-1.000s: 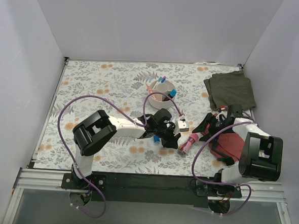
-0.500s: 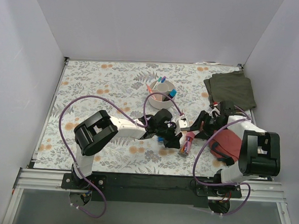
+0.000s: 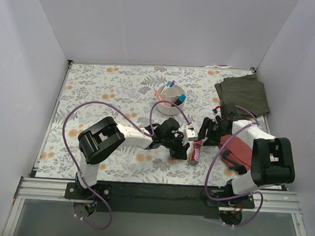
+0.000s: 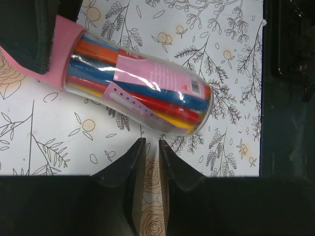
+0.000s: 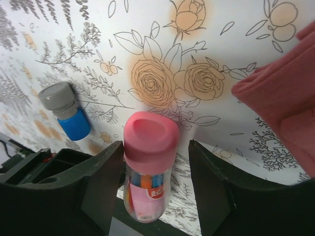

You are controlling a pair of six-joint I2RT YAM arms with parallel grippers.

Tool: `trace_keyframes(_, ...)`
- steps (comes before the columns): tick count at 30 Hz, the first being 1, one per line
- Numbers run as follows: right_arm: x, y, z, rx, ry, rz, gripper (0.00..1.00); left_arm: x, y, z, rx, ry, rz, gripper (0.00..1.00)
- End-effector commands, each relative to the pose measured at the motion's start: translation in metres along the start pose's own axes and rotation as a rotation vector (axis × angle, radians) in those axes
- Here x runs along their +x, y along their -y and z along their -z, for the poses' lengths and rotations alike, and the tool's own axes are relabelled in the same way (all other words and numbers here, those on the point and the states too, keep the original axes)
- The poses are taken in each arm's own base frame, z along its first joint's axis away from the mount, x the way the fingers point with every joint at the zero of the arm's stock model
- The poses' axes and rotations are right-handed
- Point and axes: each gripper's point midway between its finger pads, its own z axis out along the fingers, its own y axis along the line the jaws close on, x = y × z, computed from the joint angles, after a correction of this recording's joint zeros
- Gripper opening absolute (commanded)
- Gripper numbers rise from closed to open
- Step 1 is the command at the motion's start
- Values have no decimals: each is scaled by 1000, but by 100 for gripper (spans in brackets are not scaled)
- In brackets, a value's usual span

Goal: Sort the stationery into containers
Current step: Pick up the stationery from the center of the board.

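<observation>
A clear tube of coloured pens with a pink cap (image 5: 150, 142) lies on the flowered table; it also shows in the top view (image 3: 194, 151) and the left wrist view (image 4: 142, 93). My right gripper (image 5: 155, 145) is open, its fingers (image 5: 206, 187) on either side of the pink cap. My left gripper (image 4: 147, 143) is shut and empty, its tips just short of the tube's side. A short grey-blue stub (image 5: 66, 110) lies left of the tube. The off-white cup (image 3: 170, 104) stands further back with several pens in it.
A red cloth (image 3: 242, 150) lies right of the tube and shows at the right edge of the right wrist view (image 5: 290, 98). An olive cloth (image 3: 243, 94) lies at the back right. The small white block (image 3: 191, 134) is my left gripper's wrist camera.
My right gripper has moved left from beside the red cloth and now straddles the tube's pink cap. My left gripper has barely moved.
</observation>
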Motion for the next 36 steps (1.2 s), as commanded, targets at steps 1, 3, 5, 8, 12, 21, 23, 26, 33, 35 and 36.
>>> trace_keyframes(1, -8, 6, 2, 95, 27, 48, 63, -29, 6, 12, -19, 71, -57, 17)
trace_keyframes(3, -8, 3, 0, 102, 25, 63, 63, -28, 5, 13, -27, 69, -59, 17)
trace_keyframes(5, -7, 2, -3, 104, 19, 64, 63, -29, 4, 13, -33, 71, -62, 18)
trace_keyframes(8, -6, -4, -6, 98, 8, 77, 62, -30, 2, 14, -41, 73, -66, 18)
trace_keyframes(12, -3, -10, -11, 98, -9, 85, 61, -28, 1, 15, -55, 68, -71, 18)
trace_keyframes(21, 8, -1, -14, 137, -37, 114, 49, -24, 1, 21, -74, 60, -75, 18)
trace_keyframes(23, 6, -3, -12, 132, -27, 146, 32, -26, 0, 26, -87, 61, -77, 18)
trace_keyframes(26, -3, -11, -2, 109, 7, 234, 9, -33, -6, 43, -116, 71, -72, 18)
trace_keyframes(33, -52, -68, 60, 29, 179, 521, 1, -66, -32, 128, -243, 158, -74, 18)
trace_keyframes(35, -67, -89, 81, 2, 235, 584, 1, -75, -35, 145, -275, 178, -81, 18)
trace_keyframes(36, -73, -97, 91, -9, 269, 643, 1, -76, -41, 155, -303, 179, -80, 18)
